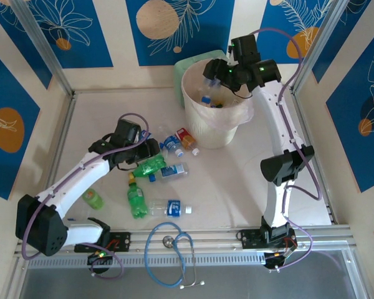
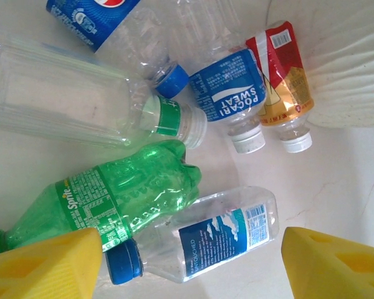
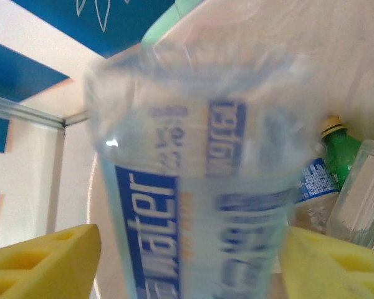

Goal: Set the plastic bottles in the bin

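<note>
White worktop [image 1: 268, 137] is carrying the whole scene. Toward its far side the bin [image 1: 196, 124] is standing upright, a thin liner being folded over its rim, and a pale green box [image 1: 188, 64] is sitting just behind it. A stethoscope [image 1: 168, 246] is lying at the near edge, between the two arm bases.

The right gripper [image 1: 217, 73] is being held over the bin's mouth. Its fingers [image 3: 43, 261] are being kept spread, and a clear water bottle [image 3: 193, 187] is showing blurred between them, not visibly clamped, above the bin's inside. Deeper in the bin a green bottle [image 3: 340, 156] and a blue-labelled bottle [image 3: 311, 180] are lying against the wall.

The left gripper [image 1: 151, 149] is being held low over the loose bottles left of the bin, its jaws wide apart with nothing between them being gripped. Below it a crushed Sprite bottle [image 2: 124, 199] is lying against a blue-capped bottle [image 2: 206, 237]. Beyond these a large clear bottle [image 2: 68, 99] is lying on its side, and a Pocari bottle [image 2: 227, 93] and a red-labelled bottle [image 2: 280, 81] are lying touching side by side near the bin's foot.

Nearer the arm bases, a second green bottle [image 1: 136, 199], a clear bottle [image 1: 170, 207] and a small green bottle [image 1: 93, 198] are lying apart from one another.
</note>
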